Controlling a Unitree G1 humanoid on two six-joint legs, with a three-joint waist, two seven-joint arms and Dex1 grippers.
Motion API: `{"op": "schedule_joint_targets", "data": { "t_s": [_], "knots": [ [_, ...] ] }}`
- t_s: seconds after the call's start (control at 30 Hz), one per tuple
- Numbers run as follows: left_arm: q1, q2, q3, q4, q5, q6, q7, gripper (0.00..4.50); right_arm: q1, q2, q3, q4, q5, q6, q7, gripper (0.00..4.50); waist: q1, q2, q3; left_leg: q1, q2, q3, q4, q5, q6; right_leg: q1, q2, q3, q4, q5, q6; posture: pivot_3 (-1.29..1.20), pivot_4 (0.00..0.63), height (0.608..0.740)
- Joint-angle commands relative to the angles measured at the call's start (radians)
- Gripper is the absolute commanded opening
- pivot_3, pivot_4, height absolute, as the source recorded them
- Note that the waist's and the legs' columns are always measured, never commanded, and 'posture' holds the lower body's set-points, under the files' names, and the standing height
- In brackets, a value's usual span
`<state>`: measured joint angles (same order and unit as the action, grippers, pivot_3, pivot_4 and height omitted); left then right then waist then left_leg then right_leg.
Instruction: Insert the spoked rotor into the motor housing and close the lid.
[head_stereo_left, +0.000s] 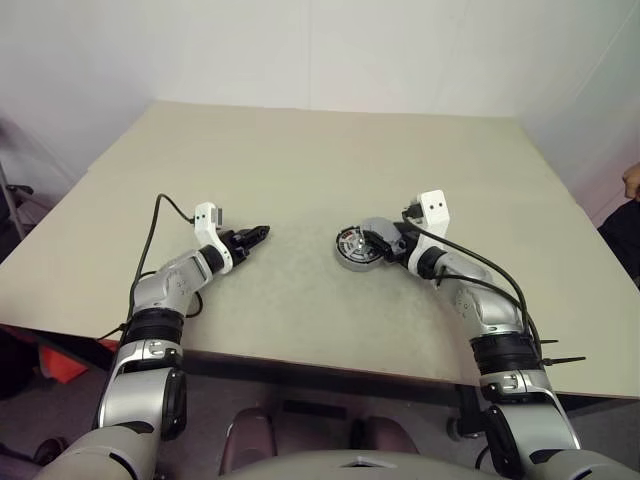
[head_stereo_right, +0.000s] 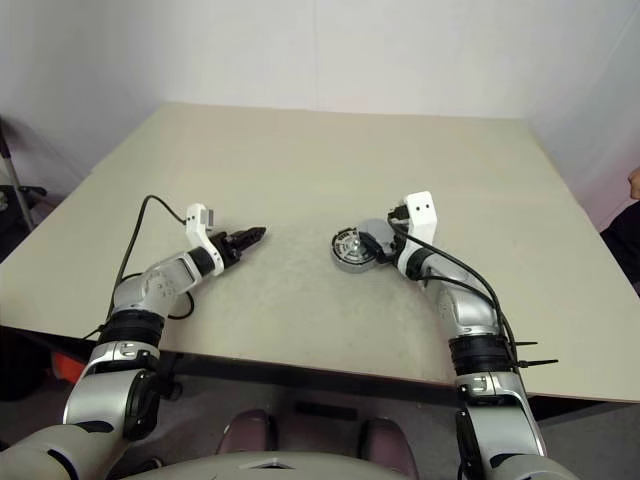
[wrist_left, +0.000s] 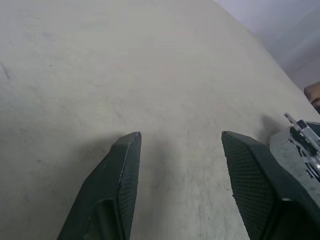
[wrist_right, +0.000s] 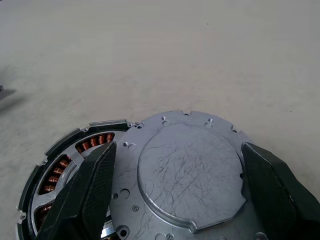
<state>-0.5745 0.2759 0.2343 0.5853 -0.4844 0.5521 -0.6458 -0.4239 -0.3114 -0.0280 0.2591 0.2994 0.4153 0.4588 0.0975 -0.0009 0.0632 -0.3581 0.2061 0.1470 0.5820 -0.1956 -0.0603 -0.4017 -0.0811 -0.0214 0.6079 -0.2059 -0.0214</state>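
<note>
Our right gripper (wrist_right: 175, 200) is closest to the camera, and its two black fingers (wrist_right: 90, 190) stand wide apart, one on each side of the lid (wrist_right: 187, 175). We cannot tell if they touch its edge yet. That grey lid lies flat but pushed off to one side, so it only half covers the motor housing (wrist_right: 55, 160), and the copper coils peek out past one finger. We cannot see the spoked rotor clearly. Our left gripper (head_stereo_left: 252, 237) waits well apart on the table (head_stereo_left: 300, 160), fingers spread with nothing between them. We think the right arm should slide the lid over the coils.
</note>
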Motion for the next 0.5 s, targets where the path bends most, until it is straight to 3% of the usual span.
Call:
{"op": "schedule_joint_targets", "data": {
  "t_s": [0.03,0.17,0.5],
  "knots": [
    [-0.020,0.010,0.006,-0.019,0.003,-0.016,-0.004,2.72,-0.019,0.001,-0.019,0.003,-0.007,-0.014,0.001,4.09,0.000,0.000,0.000,0.000,0.000,0.000,0.000,0.000,0.000,0.000,0.000,0.000,0.000,0.000,0.000,0.00,0.000,0.740],
    [-0.020,0.010,0.006,-0.017,0.005,-0.019,-0.004,2.72,-0.017,0.001,-0.018,-0.019,-0.004,-0.012,0.013,2.94,0.000,0.000,0.000,0.000,0.000,0.000,0.000,0.000,0.000,0.000,0.000,0.000,0.000,0.000,0.000,0.00,0.000,0.740],
    [-0.019,0.011,0.007,-0.017,0.008,-0.019,-0.001,2.72,-0.008,0.009,-0.015,-0.123,0.034,-0.016,0.061,2.94,0.000,0.000,0.000,0.000,0.000,0.000,-0.001,0.000,0.000,0.000,0.000,0.000,0.000,0.000,0.000,0.00,0.000,0.740]
  ]
}}
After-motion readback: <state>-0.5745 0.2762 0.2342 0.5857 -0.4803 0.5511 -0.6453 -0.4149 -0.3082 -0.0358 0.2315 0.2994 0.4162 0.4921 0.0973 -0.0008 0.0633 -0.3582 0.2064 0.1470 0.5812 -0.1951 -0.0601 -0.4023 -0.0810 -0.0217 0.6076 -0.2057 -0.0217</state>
